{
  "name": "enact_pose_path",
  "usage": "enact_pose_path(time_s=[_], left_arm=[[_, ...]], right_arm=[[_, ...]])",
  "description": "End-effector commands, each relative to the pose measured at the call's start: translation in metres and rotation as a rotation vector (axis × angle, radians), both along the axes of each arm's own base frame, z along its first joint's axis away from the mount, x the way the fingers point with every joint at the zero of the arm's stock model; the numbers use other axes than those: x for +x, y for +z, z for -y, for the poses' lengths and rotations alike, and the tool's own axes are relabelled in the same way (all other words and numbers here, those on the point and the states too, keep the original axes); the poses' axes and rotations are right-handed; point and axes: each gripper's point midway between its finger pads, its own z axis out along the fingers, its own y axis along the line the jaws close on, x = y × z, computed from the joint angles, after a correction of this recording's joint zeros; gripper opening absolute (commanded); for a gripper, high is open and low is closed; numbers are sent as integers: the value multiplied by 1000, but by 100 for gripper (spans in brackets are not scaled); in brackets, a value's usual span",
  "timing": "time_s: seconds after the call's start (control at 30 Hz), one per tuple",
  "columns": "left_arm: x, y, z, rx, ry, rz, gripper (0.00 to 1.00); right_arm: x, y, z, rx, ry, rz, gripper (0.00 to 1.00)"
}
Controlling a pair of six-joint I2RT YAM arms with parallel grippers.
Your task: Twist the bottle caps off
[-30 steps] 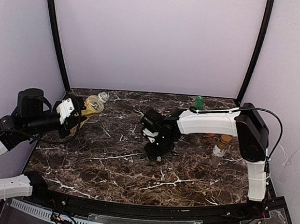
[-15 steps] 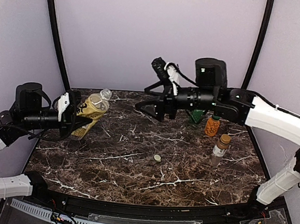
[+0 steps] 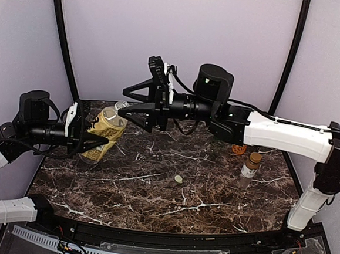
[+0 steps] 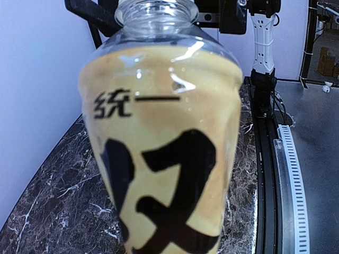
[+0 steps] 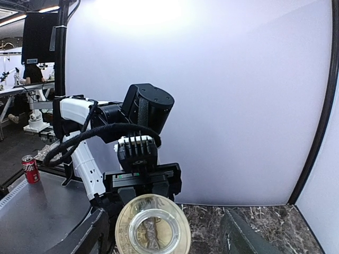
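You're looking at a table (image 3: 212,195) of dark, polished marble-look stone with white veins; the tall bottle (image 3: 101,134) is clear, glossy plastic; the right arm (image 3: 281,136) wears smooth white plastic

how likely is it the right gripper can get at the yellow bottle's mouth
Probably yes: the right gripper is open, facing the mouth of the yellow bottle, nothing between; the left gripper clamps only its body.

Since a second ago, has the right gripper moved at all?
Yes. The right gripper rose off the table and swung left, away from the slim bottle, to the uncapped tall bottle.
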Motion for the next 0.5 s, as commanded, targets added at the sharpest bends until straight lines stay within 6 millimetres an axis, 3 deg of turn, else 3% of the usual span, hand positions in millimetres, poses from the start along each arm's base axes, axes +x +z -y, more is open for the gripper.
enact_pose_path(time_s=[0.0, 0.3, 0.47], left_arm=[[-4, 20, 2, -48, -25, 27, 15], [-2, 20, 2, -50, -17, 44, 16], [0, 20, 1, -48, -6, 50, 19]], right_arm=[[-18, 22, -10, 56, 82, 4, 66], [-11, -3, -22, -17, 76, -58, 37], [-7, -11, -27, -74, 68, -74, 0]])
